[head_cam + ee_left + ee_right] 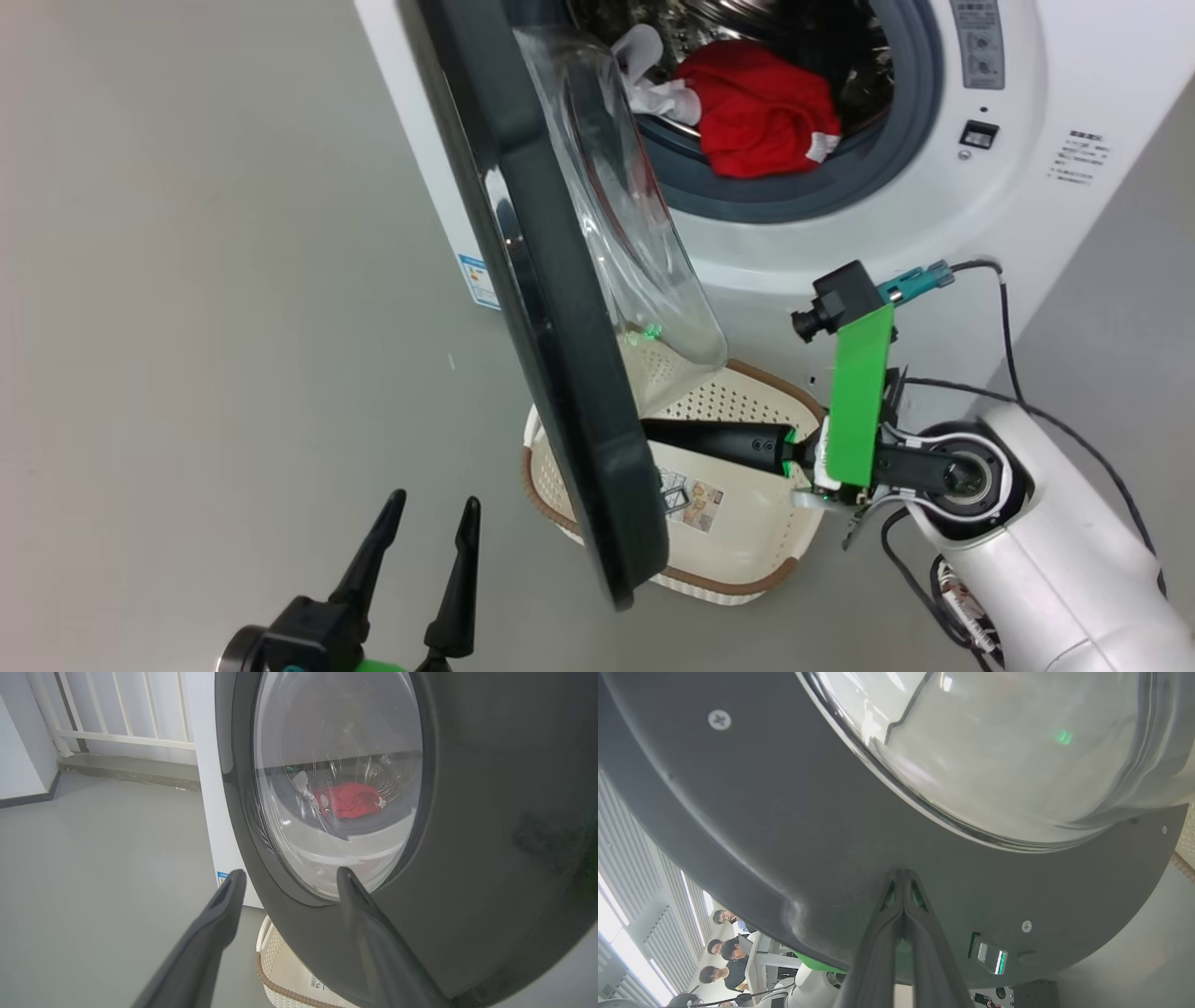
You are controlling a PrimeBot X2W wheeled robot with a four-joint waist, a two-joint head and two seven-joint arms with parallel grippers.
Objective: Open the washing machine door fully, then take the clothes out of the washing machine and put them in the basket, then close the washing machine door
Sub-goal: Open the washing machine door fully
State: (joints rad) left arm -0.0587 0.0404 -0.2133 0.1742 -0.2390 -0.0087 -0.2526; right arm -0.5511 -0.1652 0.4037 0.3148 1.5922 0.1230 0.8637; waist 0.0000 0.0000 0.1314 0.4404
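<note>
The washing machine door (569,392) (490,812) (784,826) stands swung out from the washing machine (934,215), nearly edge-on from the head view. Its black frame hangs over the floor and its clear glass bowl bulges back toward the opening.

The right gripper (653,431) (903,875) has its two dark fingers pressed together, gripping nothing. The tips sit against the door's inner frame just under the glass bowl; they look to be touching it.

Behind the door the drum (607,19) is exposed inside its grey rubber ring (896,121). In it lie the clothes (761,112) (348,800): a bunched red garment with white trim, resting at the front lip on the ring. A small white cloth (653,84) lies just beside it on the left.

Down on the grey floor (187,327) the basket (747,583) (275,970) sits right in front of the machine, partly under the door's lower edge. Its perforated bottom carries a paper label (695,499), and the right gripper's fingers reach across above it.

The left gripper (434,504) (289,873) hangs on the door's outer side with its fingers spread wide and free, apart from the frame. A blue sticker (478,280) shows low on the machine's front. Past the door's rim in the right wrist view, several people (724,956) sit at a desk.
</note>
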